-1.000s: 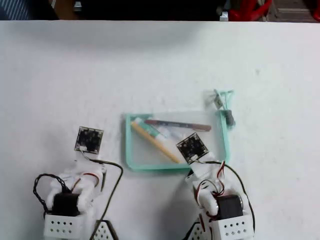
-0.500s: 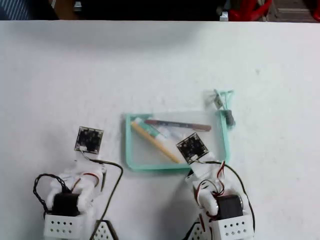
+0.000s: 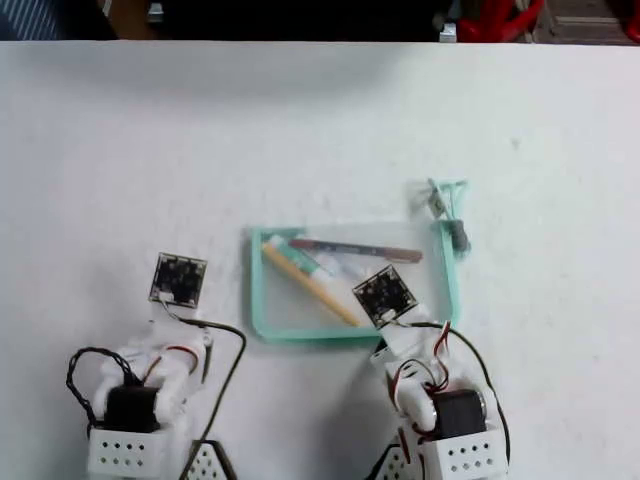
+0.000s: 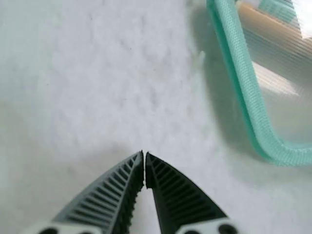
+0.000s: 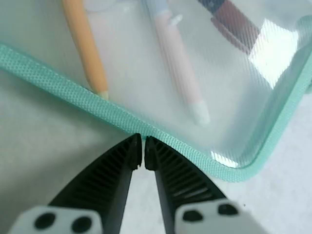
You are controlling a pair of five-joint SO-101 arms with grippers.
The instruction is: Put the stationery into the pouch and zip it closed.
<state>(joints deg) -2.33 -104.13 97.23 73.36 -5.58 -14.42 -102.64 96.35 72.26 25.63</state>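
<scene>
Pouch (image 3: 300, 337) looked light, floppy and slick, pencil (image 3: 310, 285) and pens (image 3: 355, 248) inside, so the dark zipper pull (image 3: 457, 237) seemed the grab point; both arms' jaws were together, empty.

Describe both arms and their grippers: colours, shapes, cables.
Both arms are white plastic with black servo motors and perforated white bases. The left arm carries a looping black cable; the right arm shows thin red wires. Each wrist bears a black square circuit board. The left gripper and right gripper have dark ribbed wedge-shaped fingers tapering to points.
</scene>
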